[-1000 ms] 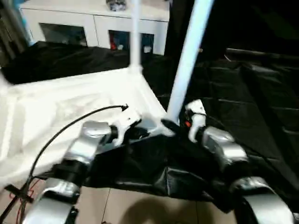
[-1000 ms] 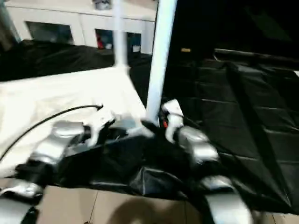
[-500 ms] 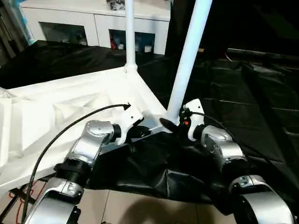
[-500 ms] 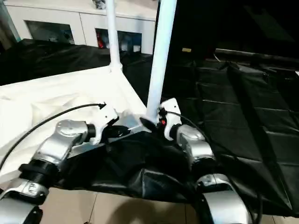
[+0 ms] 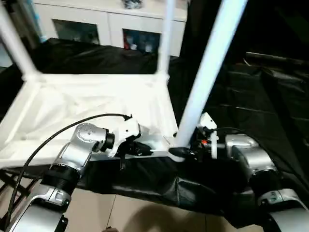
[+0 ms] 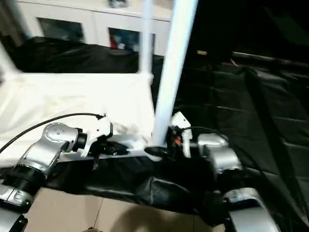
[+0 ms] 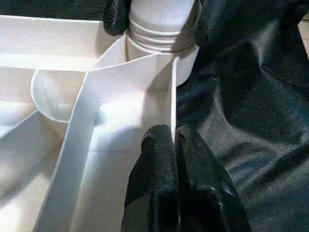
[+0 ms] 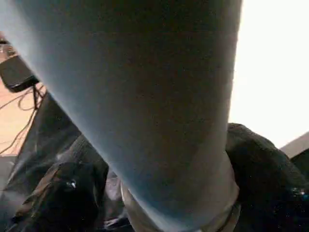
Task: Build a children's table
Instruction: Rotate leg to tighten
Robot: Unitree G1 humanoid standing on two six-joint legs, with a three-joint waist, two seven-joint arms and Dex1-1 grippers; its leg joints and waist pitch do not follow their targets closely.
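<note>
The children's table (image 5: 87, 96) lies upside down on black sheeting, ribbed underside up. Three white legs stand in its corner sockets: one far left (image 5: 14, 43), one at the back (image 5: 164, 38) and the near right leg (image 5: 207, 82). My left gripper (image 5: 137, 150) is shut on the thin rim wall (image 7: 173, 111) just beside that near socket. My right gripper (image 5: 186, 152) hugs the base of the near leg (image 7: 161, 19). One of its black fingers (image 7: 116, 14) presses on each side, just above the socket.
Black sheeting (image 5: 270, 96) covers the ground under and to the right of the table. A white cabinet (image 5: 111, 24) with glass-fronted compartments stands behind it. Bare tiled floor (image 5: 145, 217) shows at the front, between my forearms.
The table has turned, bringing the far left leg into sight. Both grippers keep their places, the left on the rim and the right at the near leg's base.
</note>
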